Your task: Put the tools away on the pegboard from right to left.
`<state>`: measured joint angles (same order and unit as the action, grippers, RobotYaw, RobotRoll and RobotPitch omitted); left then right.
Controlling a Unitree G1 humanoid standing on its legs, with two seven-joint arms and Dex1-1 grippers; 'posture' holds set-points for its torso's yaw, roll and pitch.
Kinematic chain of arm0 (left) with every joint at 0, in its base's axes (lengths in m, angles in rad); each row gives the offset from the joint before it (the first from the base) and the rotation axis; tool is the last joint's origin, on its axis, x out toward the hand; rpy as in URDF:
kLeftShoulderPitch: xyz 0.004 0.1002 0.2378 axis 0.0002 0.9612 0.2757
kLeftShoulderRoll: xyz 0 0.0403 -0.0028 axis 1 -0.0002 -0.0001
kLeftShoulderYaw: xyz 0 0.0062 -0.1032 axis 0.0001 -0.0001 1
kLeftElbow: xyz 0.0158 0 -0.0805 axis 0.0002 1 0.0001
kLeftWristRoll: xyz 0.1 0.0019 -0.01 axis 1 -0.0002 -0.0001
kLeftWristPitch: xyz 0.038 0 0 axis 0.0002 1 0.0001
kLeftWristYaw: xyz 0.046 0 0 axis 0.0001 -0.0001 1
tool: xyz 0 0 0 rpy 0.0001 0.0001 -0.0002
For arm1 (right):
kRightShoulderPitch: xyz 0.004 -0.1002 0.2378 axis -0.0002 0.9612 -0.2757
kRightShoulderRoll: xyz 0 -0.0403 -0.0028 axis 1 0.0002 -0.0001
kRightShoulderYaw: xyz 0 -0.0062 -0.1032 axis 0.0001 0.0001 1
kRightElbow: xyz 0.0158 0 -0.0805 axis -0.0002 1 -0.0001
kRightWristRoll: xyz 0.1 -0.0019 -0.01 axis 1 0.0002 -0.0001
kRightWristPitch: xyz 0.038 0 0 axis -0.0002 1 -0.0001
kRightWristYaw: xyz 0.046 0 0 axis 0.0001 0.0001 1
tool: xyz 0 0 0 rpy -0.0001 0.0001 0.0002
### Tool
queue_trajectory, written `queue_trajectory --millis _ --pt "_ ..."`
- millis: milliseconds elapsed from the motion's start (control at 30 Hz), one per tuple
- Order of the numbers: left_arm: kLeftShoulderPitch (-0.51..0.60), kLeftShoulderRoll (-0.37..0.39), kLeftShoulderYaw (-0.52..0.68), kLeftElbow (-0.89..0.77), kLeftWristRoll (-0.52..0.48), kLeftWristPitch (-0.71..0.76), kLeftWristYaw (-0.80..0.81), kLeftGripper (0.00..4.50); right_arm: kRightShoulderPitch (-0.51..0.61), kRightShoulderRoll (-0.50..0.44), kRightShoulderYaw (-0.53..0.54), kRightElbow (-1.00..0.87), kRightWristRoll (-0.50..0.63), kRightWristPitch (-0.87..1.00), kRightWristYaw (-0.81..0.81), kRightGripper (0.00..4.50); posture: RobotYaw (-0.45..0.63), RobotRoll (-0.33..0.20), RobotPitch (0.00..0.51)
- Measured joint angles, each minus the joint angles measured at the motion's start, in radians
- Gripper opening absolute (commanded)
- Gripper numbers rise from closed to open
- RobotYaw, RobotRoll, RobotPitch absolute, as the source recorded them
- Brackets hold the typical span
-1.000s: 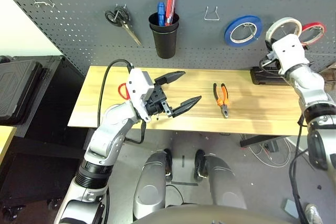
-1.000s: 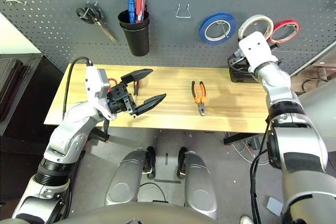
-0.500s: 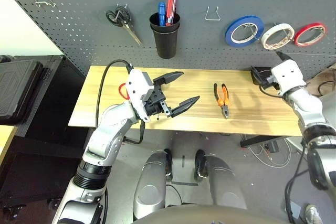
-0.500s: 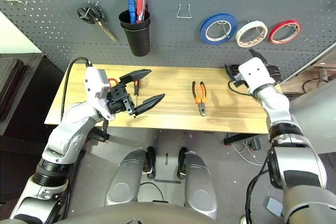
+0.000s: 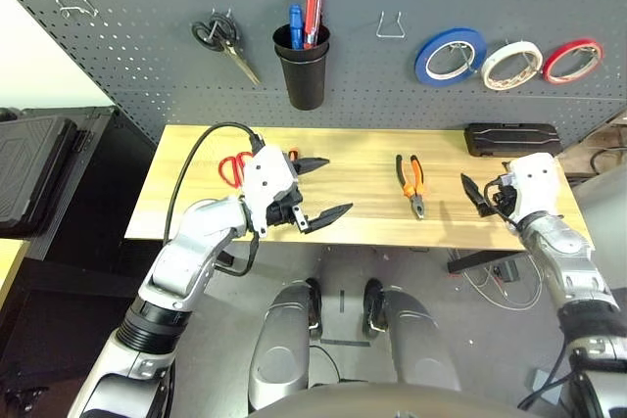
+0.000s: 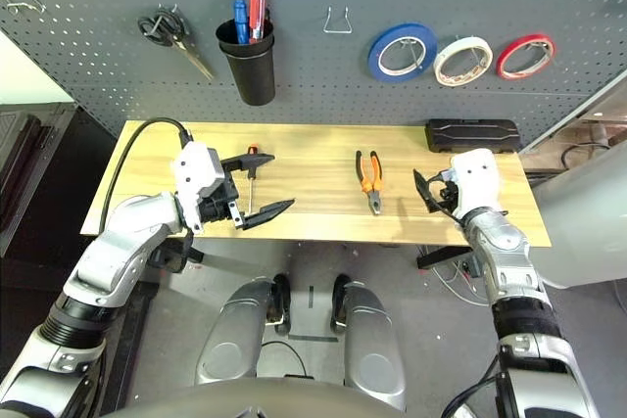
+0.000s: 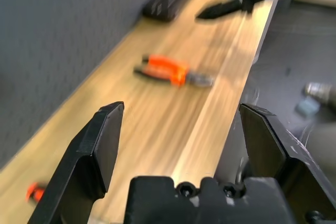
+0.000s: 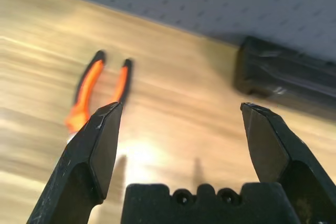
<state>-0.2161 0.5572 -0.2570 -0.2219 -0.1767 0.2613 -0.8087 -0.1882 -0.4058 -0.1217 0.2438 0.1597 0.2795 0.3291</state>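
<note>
The cream-white tape roll (image 5: 510, 64) hangs on the pegboard (image 5: 137, 7) between a blue roll (image 5: 449, 56) and a red roll (image 5: 573, 61). Orange-and-black pliers (image 5: 414, 183) lie on the table right of centre, also seen as pliers (image 8: 97, 90) and pliers (image 7: 173, 72). The slim screwdriver (image 6: 250, 168) and red-handled scissors (image 5: 233, 168) lie at the left, partly hidden by my left hand. My left gripper (image 5: 338, 183) hovers open over them, holding nothing. My right gripper (image 5: 478, 193) is open and empty, low over the table's right end, to the right of the pliers.
Black-handled scissors (image 5: 225, 41) and a black cup (image 5: 302, 70) holding blue and red tools hang on the board, with a bare wire hook (image 5: 392, 24) beside them. A flat black case (image 5: 511, 139) lies at the table's back right. The pliers lie between my grippers.
My right gripper has opened and come down from the pegboard to the table's right end, leaving the cream-white roll hanging there. My left gripper has dropped slightly.
</note>
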Motion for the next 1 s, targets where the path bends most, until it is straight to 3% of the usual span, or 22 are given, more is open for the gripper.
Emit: queue_trajectory --millis 433,767,1000 --pt "-0.016 0.005 -0.030 0.008 0.063 0.016 -0.022 4.50 -0.195 0.152 0.018 -0.021 0.017 0.480 -0.120 4.47 0.18 0.000 0.260" --pt "-0.020 0.033 -0.039 0.009 0.098 0.039 -0.043 4.50 -0.363 0.220 -0.010 0.196 0.016 0.575 -0.221 4.47 0.20 0.000 0.279" --pt "-0.023 0.035 -0.040 0.009 0.108 0.049 -0.047 4.50 -0.413 0.229 -0.011 0.310 0.013 0.576 -0.261 4.47 0.21 0.000 0.291"
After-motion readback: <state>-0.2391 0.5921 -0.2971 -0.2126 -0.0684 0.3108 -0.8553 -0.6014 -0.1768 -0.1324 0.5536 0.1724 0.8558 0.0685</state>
